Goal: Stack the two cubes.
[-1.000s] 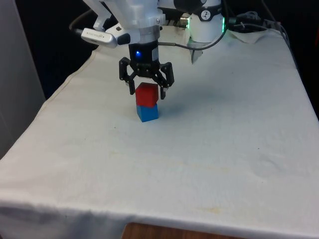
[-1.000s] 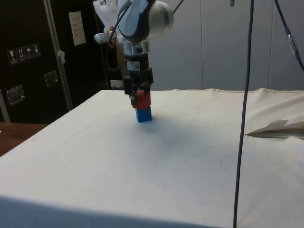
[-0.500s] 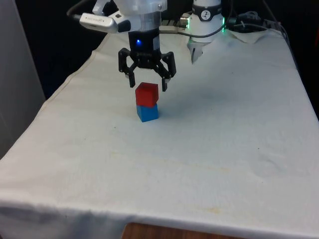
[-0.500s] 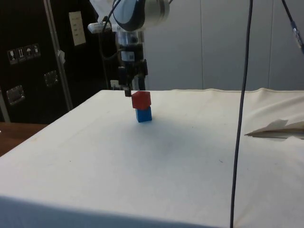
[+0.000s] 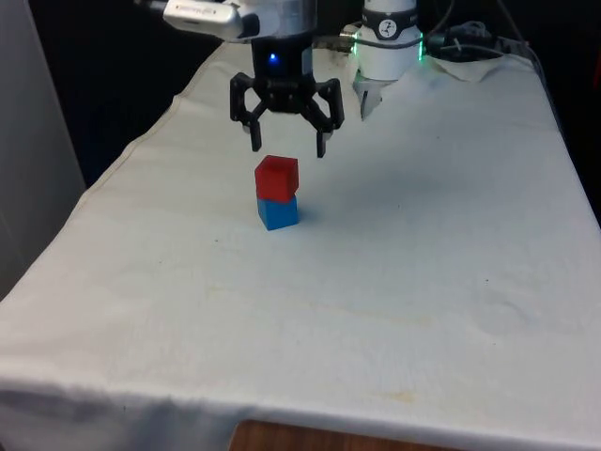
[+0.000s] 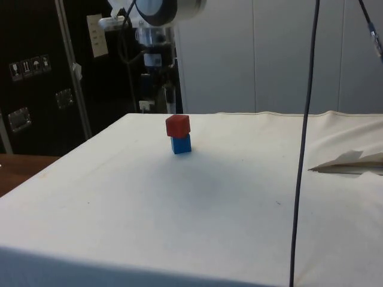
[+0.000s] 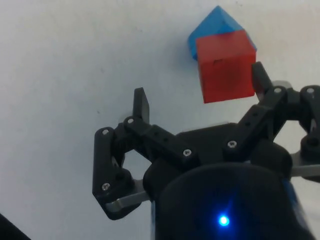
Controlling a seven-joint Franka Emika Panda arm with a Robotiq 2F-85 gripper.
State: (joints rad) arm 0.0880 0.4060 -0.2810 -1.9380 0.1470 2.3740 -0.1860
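A red cube [image 5: 277, 178] rests on top of a blue cube [image 5: 278, 212] on the white cloth, turned a little against it; the side view has the red cube [image 6: 178, 125] over the blue cube [image 6: 181, 144] too. My gripper [image 5: 286, 147] hangs open above and behind the stack, holding nothing. In the wrist view the red cube [image 7: 224, 66] covers most of the blue cube [image 7: 215, 27], and the stack lies off to one side of the gap between the fingers [image 7: 141, 106]. In the side view the gripper [image 6: 160, 106] is up beyond the stack.
The robot's white base [image 5: 387, 47] stands at the table's far end with cables [image 5: 474, 42] beside it. A black cable [image 6: 305, 143] hangs down in the side view, and a fold of cloth [image 6: 350, 161] lies at that view's right.
The gripper let go of the red cube, leaving it on the blue one, then rose and drew back towards the robot with its fingers still spread wide.
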